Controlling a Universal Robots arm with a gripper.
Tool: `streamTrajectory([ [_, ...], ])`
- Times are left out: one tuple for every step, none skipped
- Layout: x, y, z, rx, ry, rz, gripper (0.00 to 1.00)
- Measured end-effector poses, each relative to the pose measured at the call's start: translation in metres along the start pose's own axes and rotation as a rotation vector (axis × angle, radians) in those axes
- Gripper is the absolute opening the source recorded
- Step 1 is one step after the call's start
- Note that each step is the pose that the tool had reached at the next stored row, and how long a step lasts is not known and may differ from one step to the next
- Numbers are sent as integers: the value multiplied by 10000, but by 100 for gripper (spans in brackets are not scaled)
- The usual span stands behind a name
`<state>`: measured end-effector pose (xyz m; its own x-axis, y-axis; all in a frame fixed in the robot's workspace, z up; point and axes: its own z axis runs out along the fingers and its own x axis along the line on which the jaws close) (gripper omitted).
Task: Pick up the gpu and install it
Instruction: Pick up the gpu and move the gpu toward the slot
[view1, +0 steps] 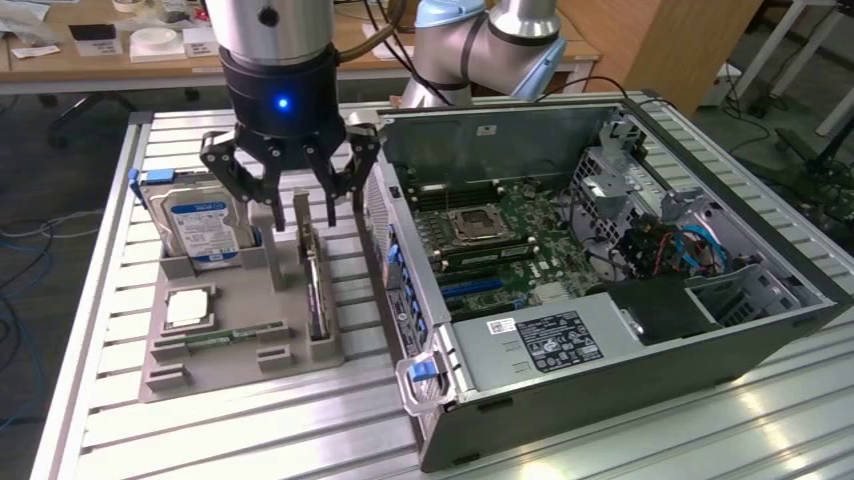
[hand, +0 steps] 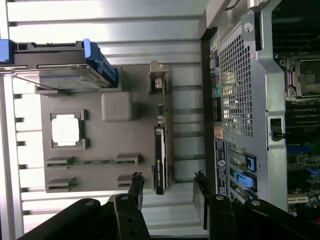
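Above the grey holder (view1: 200, 372), the gripper (view1: 304, 216) hangs spread wide — straddling the upright gpu (view1: 311, 275), gripping nothing.

A robotics lab: an opened computer case (view1: 601, 400) lies on a slotted aluminium table (view1: 267, 430). A robot arm (view1: 487, 45) rises behind the case, a cluttered wooden table (view1: 40, 65) stands beyond it, and loose cables (view1: 27, 240) trail on the floor well apart from it.

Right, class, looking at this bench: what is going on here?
A robot arm's gripper hangs open over the gpu, which stands on edge in a grey holder tray beside a hard drive. It has not gripped the card yet. The computer case beside the tray lies open.
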<state>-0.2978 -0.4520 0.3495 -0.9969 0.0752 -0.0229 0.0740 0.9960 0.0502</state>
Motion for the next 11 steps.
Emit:
streamTrajectory([
  [0,0,3,0,0,0,53],
  [0,0,6,-1,-1,0,53],
  [0,0,10,-1,-1,0,53],
  [0,-1,13,-2,-1,0,53],
  [0,-1,16,-1,0,0,53],
  [0,-1,19,-1,-1,0,53],
  [0,-1,22,-1,-1,0,53],
  [0,-1,24,-1,-1,0,53],
  [1,-1,28,-1,-1,0,53],
  [0,-1,31,-2,-1,-1,53],
  [1,-2,34,-1,-1,0,53],
])
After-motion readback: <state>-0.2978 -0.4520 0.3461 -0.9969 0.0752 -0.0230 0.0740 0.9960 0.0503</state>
